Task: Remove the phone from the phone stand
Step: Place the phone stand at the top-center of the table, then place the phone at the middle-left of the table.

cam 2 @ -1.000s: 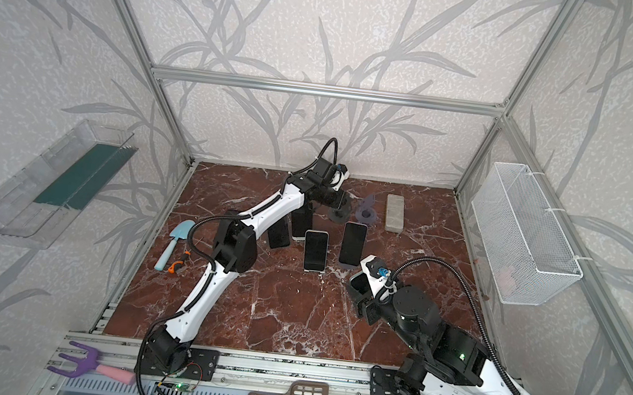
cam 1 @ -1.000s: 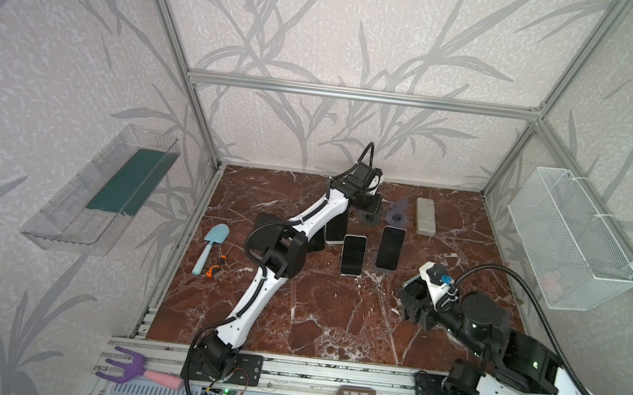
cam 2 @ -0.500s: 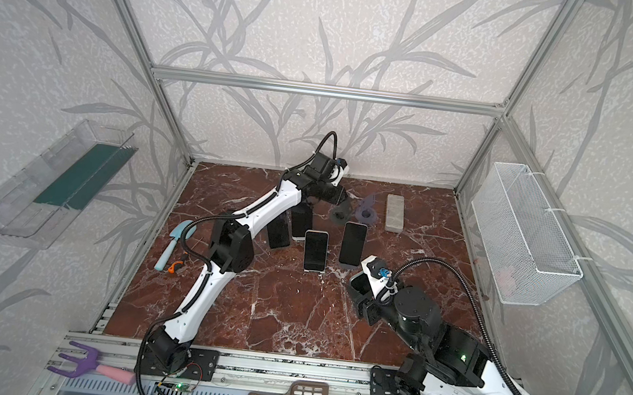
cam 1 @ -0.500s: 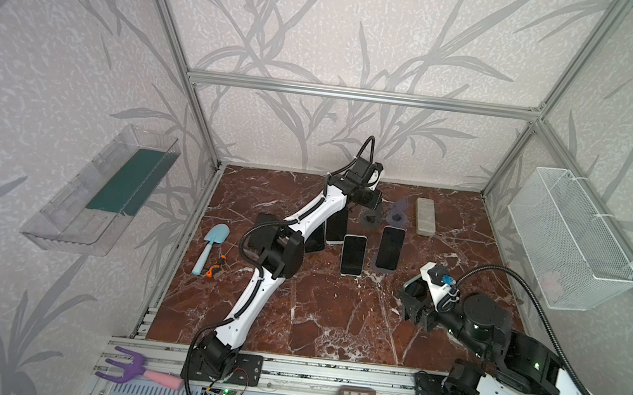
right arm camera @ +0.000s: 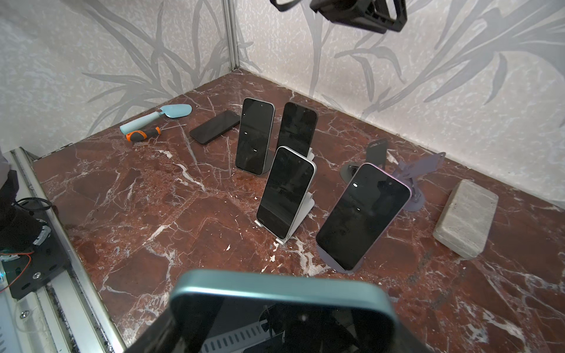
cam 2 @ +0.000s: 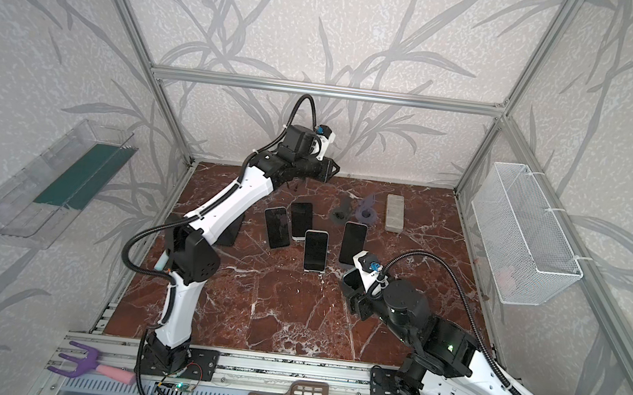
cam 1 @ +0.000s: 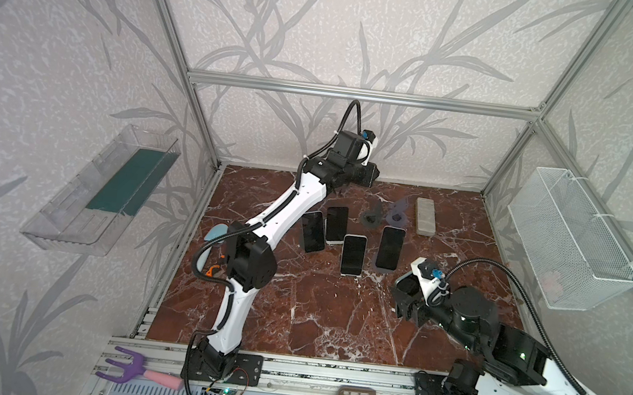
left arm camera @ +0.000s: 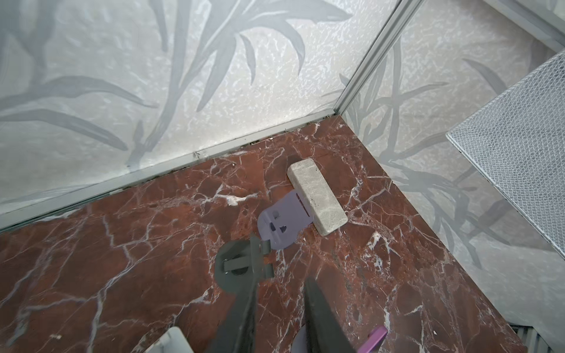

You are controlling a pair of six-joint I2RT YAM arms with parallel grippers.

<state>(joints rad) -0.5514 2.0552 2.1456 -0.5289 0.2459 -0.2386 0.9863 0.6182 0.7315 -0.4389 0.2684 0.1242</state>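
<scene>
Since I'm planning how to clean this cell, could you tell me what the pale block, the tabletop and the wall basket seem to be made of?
The block looks like stone or concrete: matte grey and mottled. The tabletop looks like red-brown marble with white veins, slightly glossy; possibly a printed laminate. The basket looks like white-coated wire mesh, a see-through grid.

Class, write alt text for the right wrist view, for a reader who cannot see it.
A teal-edged phone fills the foreground. Beyond it, four dark-screened phones lean on stands on a red marble floor; another phone lies flat.
</scene>
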